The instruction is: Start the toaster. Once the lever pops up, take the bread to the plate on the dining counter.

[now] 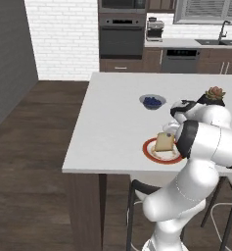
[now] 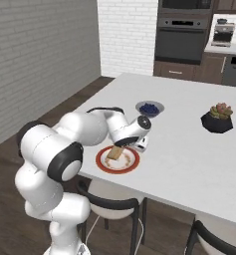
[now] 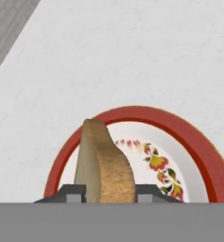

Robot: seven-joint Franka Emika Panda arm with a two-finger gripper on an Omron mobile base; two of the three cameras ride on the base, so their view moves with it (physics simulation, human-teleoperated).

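The bread [image 3: 104, 165], a pale tan slice, stands on edge between my gripper's [image 3: 111, 194] two fingertips, just above the plate [image 3: 179, 127] with its red-orange rim and flowered centre. From the left base, the bread [image 1: 164, 141] leans over the plate [image 1: 151, 154] near the front edge of the dining counter [image 1: 112, 112], with my hand coming in from the right. From the right base, my gripper [image 2: 120, 148] points down at the bread [image 2: 116, 152] over the plate [image 2: 102, 164] on the dining counter [image 2: 189, 154]. The toaster is out of view.
A small grey bowl of blue berries [image 1: 152, 101] [image 2: 149, 108] sits just behind the plate. A potted succulent [image 1: 215, 95] [image 2: 217, 117] stands further right. Dark stools [image 1: 137, 196] [image 2: 114, 204] are tucked under the counter's front edge. Ovens and cabinets line the back wall.
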